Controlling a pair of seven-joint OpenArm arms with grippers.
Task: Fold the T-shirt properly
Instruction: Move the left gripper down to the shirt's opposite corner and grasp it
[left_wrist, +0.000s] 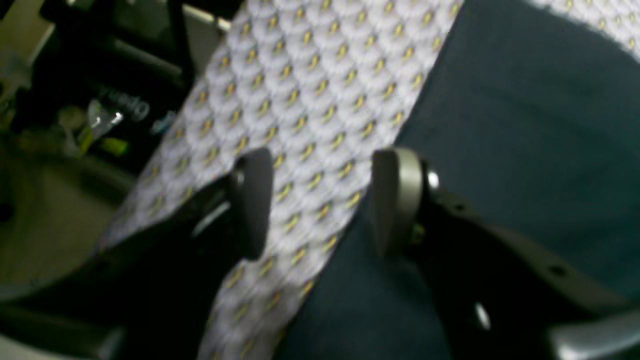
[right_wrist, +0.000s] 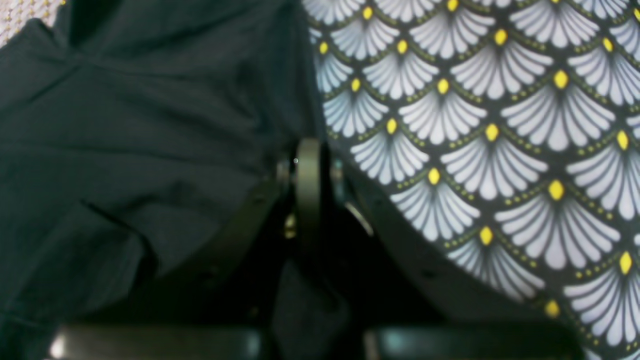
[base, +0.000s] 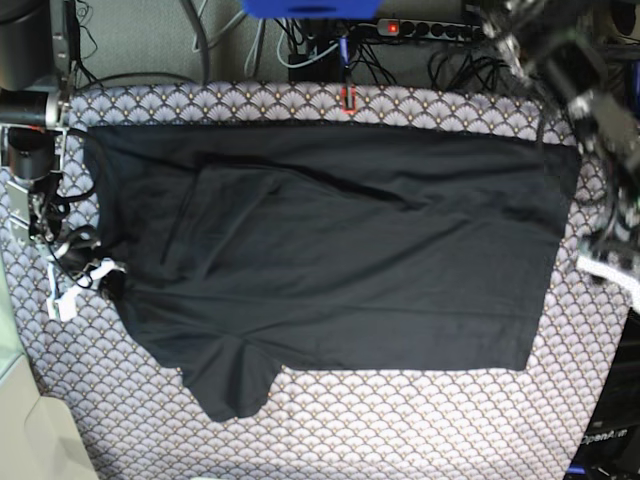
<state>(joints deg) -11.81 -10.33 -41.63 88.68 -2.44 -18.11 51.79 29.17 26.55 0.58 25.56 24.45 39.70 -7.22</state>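
The black T-shirt (base: 340, 250) lies spread flat across the scallop-print tablecloth (base: 400, 420), one sleeve pointing to the front left. My right gripper (base: 110, 283) sits at the shirt's left edge. In the right wrist view its fingers (right_wrist: 309, 185) are pressed together right on the edge of the dark cloth (right_wrist: 150, 125), pinching it. My left gripper (base: 600, 255) hovers at the shirt's right edge. In the left wrist view it (left_wrist: 325, 200) is open, straddling the line where the shirt (left_wrist: 525, 150) meets the tablecloth (left_wrist: 310, 90), with nothing held.
Cables and a power strip (base: 430, 28) run behind the table's far edge, under a blue object (base: 310, 8). The left wrist view shows the table's edge with dark clutter (left_wrist: 100, 120) below it. Bare tablecloth stretches along the front.
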